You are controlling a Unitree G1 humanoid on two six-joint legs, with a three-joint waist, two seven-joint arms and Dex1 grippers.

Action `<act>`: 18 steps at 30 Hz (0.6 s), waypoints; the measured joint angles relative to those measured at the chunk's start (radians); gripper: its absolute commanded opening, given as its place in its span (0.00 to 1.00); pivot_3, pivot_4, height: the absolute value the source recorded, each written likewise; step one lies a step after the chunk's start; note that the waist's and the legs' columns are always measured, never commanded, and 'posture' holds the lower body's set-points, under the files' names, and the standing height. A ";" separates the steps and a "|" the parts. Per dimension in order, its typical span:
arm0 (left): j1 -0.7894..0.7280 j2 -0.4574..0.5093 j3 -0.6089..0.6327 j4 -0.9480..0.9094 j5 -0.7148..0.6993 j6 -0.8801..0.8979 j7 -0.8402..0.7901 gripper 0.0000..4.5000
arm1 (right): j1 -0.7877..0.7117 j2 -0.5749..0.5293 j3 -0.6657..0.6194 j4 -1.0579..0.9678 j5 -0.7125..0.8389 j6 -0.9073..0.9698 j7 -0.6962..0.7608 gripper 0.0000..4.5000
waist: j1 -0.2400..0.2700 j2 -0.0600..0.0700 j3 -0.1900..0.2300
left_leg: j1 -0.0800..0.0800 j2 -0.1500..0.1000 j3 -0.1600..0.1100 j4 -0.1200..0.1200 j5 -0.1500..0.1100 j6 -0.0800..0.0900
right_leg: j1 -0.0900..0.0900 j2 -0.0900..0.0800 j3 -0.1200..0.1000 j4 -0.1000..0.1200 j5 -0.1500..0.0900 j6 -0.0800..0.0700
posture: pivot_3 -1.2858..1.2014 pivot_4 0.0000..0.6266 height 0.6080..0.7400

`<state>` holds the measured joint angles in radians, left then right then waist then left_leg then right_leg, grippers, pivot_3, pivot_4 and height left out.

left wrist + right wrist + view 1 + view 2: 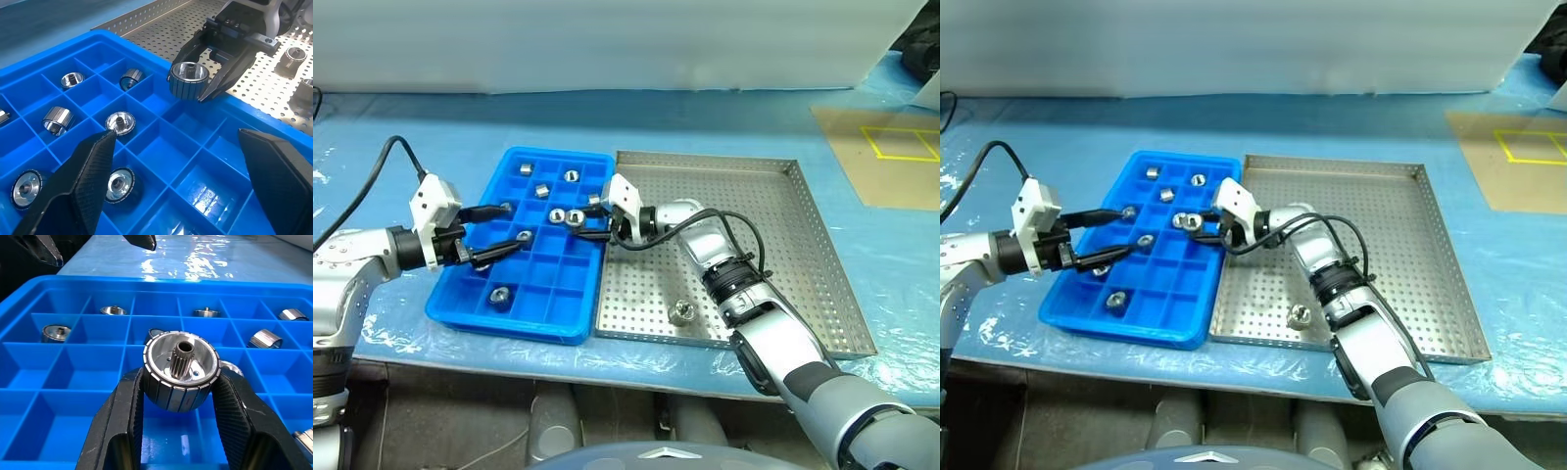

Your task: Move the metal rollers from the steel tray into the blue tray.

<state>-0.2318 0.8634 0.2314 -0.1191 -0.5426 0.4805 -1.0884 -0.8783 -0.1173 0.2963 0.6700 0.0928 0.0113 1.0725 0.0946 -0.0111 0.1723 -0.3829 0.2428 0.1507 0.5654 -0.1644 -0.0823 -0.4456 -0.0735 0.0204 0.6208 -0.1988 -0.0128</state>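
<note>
The blue tray lies left of the steel tray, the two side by side. Several metal rollers rest in the blue tray's compartments. Two rollers stand on the steel tray's perforated floor, one of them near its front rim. My right gripper is shut on a ribbed roller with a small toothed hub, held just above the blue tray's compartments by the steel tray's side. My left gripper hovers open over the blue tray's middle, its fingers apart with nothing between them.
Both trays sit on a table covered in blue plastic sheet. A tan board with yellow tape lies at the back right. A black cable loops from my left wrist. The table's front edge runs close below the trays.
</note>
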 measured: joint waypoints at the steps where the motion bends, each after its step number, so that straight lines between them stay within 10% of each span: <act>1: 0.000 0.000 0.000 -0.001 -0.003 0.002 0.002 0.94 | 0.001 0.002 -0.001 0.000 0.002 0.001 0.003 0.58 | 0.000 0.000 0.000 | 0.000 0.000 0.000 0.000 0.000 0.000 | 0.000 0.000 0.000 0.000 0.000 0.000 | 0.57 0.24 1.00; 5: -0.002 -0.001 -0.006 0.000 -0.003 0.004 0.001 0.94 | 0.004 0.007 -0.006 -0.004 0.002 0.013 -0.009 0.88 | 0.000 0.000 0.000 | 0.000 0.000 0.000 0.000 0.000 -0.001 | 0.000 0.000 0.000 0.001 0.000 0.000 | 0.56 0.24 1.00; 18: -0.151 -0.091 -0.159 0.056 0.006 0.001 -0.055 0.94 | 0.215 -0.263 -0.111 -0.414 0.082 0.255 0.013 0.88 | 0.003 0.000 0.000 | 0.001 -0.001 0.000 0.000 0.002 -0.003 | 0.003 0.000 0.001 -0.002 0.000 0.000 | 0.49 0.24 1.00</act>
<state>-0.3826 0.7725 0.0728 -0.0630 -0.5366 0.4810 -1.1437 -0.6635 -0.3807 0.1855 0.2559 0.1743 0.2663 1.0854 0.0974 -0.0113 0.1720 -0.3815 0.2419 0.1506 0.5655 -0.1627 -0.0850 -0.4421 -0.0736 0.0215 0.6192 -0.1990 -0.0124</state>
